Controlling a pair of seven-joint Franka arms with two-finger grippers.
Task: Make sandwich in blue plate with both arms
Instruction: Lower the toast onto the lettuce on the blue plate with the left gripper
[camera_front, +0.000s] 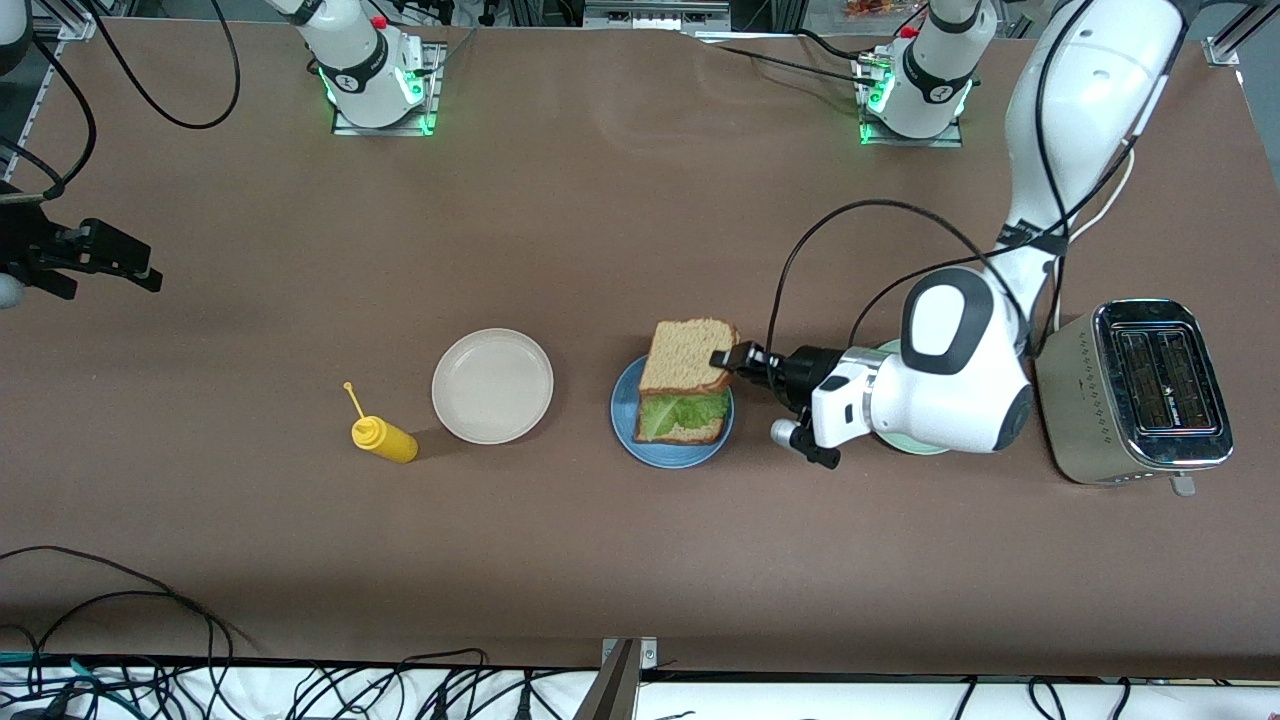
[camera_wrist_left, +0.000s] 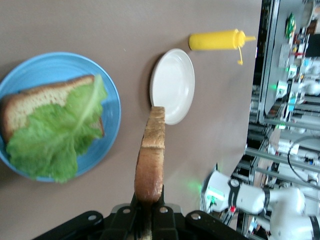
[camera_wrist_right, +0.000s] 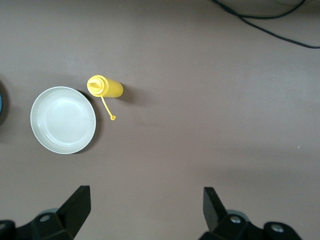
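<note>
The blue plate (camera_front: 660, 455) lies mid-table and holds a brown bread slice (camera_front: 700, 432) with a ruffled green lettuce leaf (camera_front: 680, 410) on top. My left gripper (camera_front: 725, 360) is shut on the second bread slice (camera_front: 690, 355) by its edge and holds it over the plate's farther half, above the lettuce. In the left wrist view the held slice (camera_wrist_left: 151, 155) shows edge-on between the fingers of the left gripper (camera_wrist_left: 149, 197), with the plate (camera_wrist_left: 112, 100), lettuce (camera_wrist_left: 55, 135) and lower slice (camera_wrist_left: 35, 102) below. My right gripper (camera_front: 130, 265) waits in the air at the right arm's end of the table, open and empty (camera_wrist_right: 147, 200).
A cream plate (camera_front: 492, 385) lies beside the blue plate toward the right arm's end, with a yellow squeeze bottle (camera_front: 385, 438) lying beside it. A pale green plate (camera_front: 915, 448) lies under the left arm. A silver toaster (camera_front: 1140, 390) stands at the left arm's end.
</note>
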